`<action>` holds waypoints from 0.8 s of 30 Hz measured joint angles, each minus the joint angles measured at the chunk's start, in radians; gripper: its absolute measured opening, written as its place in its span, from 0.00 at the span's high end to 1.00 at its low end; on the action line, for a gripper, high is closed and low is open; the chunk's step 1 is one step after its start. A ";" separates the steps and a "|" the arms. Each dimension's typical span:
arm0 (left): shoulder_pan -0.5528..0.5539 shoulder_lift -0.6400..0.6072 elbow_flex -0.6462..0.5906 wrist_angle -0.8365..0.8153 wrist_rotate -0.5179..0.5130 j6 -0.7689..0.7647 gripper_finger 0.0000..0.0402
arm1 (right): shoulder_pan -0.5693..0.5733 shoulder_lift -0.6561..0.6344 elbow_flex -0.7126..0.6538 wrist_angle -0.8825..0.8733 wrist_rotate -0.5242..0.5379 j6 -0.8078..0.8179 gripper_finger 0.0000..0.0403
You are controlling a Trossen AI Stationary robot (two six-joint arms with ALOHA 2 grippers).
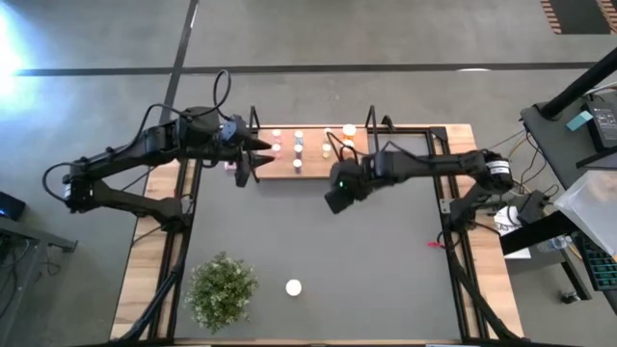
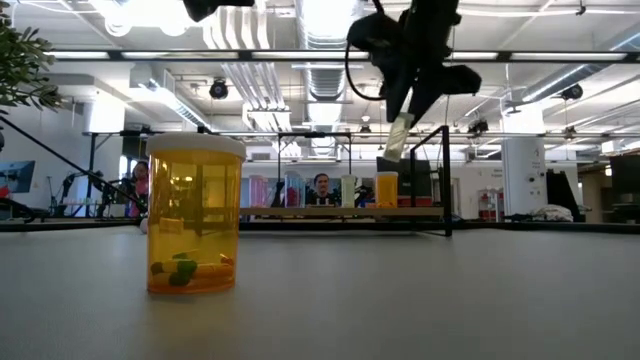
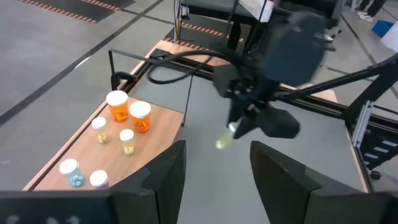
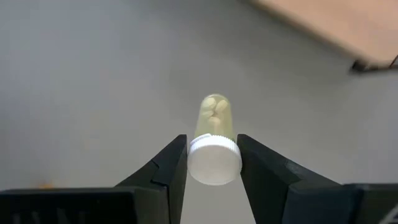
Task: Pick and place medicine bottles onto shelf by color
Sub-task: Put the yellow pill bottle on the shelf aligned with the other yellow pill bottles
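The right gripper pinches a small clear bottle by its ribbed white cap, pale yellow pills showing through its rounded plastic body, held up in the air over the grey mat just in front of the light wooden shelf. The left gripper hovers beside the shelf's end, dark fingers parted and holding nothing. Near the table's front stands an amber, white-capped bottle.

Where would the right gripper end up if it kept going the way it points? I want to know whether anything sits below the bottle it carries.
Probably on bare table mat: the right gripper, shut on a small pale bottle, points down at empty grey surface.
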 joint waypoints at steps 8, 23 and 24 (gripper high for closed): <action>0.003 0.039 0.000 0.081 -0.003 0.000 0.59 | -0.150 0.000 0.013 0.003 -0.041 -0.248 0.69; 0.002 0.085 0.010 0.188 -0.053 -0.043 0.59 | -0.225 0.185 0.187 -0.173 -0.112 -0.583 0.69; 0.002 0.085 0.009 0.188 -0.063 -0.052 0.59 | -0.230 0.202 0.212 -0.194 -0.110 -0.602 0.69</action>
